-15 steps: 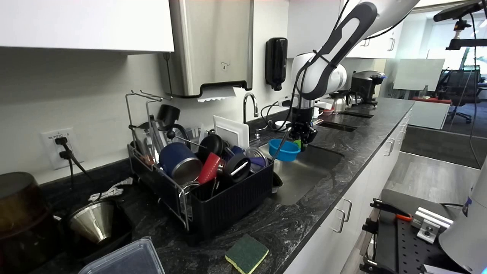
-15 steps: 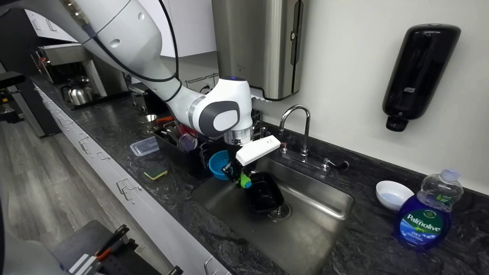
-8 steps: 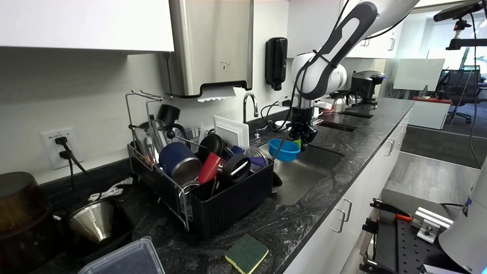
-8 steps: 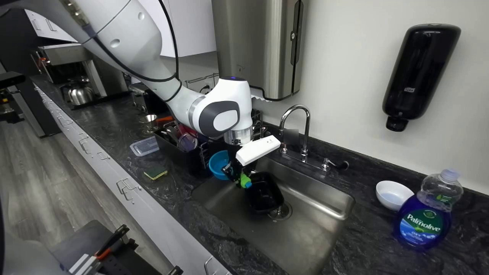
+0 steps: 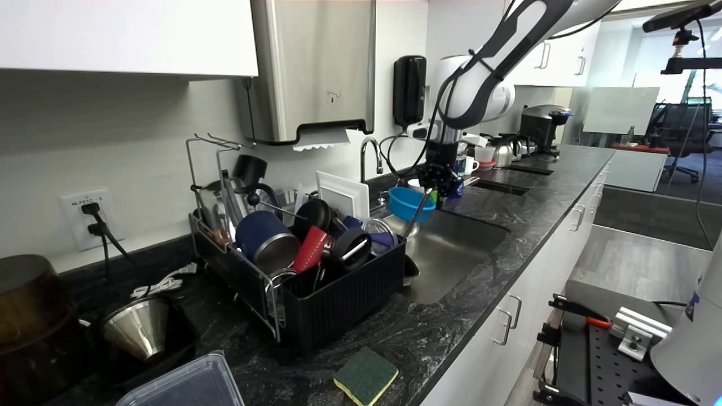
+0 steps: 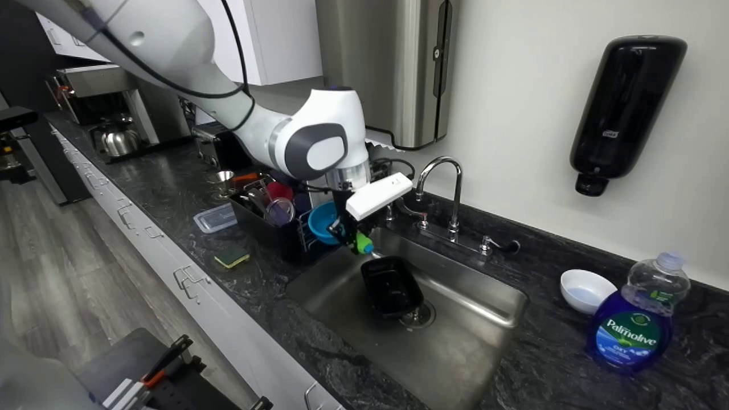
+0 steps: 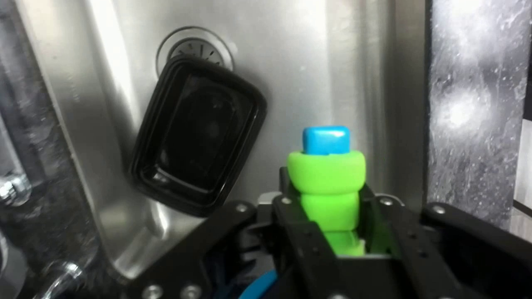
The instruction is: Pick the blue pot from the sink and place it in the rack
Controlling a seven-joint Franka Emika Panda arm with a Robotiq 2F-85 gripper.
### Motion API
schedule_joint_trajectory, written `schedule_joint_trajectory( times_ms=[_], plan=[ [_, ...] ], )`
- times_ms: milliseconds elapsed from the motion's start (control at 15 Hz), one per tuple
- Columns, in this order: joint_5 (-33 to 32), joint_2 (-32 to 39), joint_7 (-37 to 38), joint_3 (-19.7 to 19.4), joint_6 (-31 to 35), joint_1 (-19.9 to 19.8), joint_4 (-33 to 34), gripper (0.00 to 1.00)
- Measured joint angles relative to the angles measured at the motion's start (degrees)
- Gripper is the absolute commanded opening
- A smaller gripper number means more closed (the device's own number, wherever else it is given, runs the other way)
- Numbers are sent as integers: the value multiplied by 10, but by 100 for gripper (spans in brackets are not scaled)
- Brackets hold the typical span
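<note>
Gripping round sky-blue plastic-looking pot [image 5: 404, 204] by lime-green handle [image 7: 327, 174] with black jointed tool [image 7: 325, 189], presumably for unobstructed set-down. Suspended over rectangular steel sink [image 6: 447, 353], near boxy black-and-chrome rack [image 5: 350, 299], likely for clearance.

In an exterior view, the gripper [image 5: 437, 190] holds the blue pot [image 5: 409, 204] mouth up, clear of the sink [image 5: 451, 248]; the rack [image 5: 350, 310], heaped with dishes [image 5: 268, 242], stands just beside; a scouring sponge [image 5: 365, 374] lies near the bench [image 5: 479, 287]'s front edge.
</note>
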Motion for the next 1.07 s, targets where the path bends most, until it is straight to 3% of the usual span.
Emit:
schedule_joint_trajectory(
  times_ms=[133, 533, 867, 1067],
  plan=[
    [26, -59, -4, 5, -20, 19, -2, 8],
    [71, -242, 2, -7, -165, 77, -10, 8],
    [52, -320, 111, -6, -261, 93, -18, 8],
    [50, -332, 221, 10, -308, 114, -18, 8]
  ],
)
